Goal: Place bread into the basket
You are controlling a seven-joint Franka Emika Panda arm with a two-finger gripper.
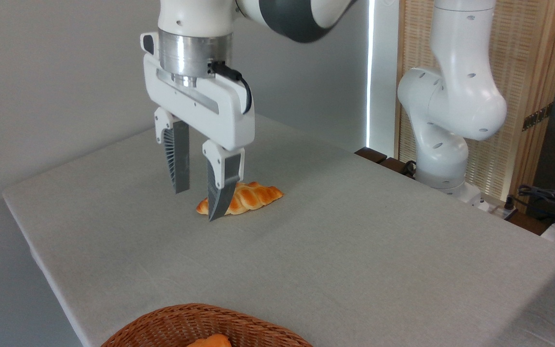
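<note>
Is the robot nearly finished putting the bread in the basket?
It doesn't look nearly done. A golden bun already peeks out inside the basket at the bottom edge. The hand is open and empty above the table, with a braided loaf lying just behind its fingers. Nothing is being carried; the loaf still has to be picked up and put in the basket.

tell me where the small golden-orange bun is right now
The small golden-orange bun sits inside the reddish-brown woven wicker basket at the picture's bottom edge, only its top showing, well nearer the camera than the braided loaf.
</note>
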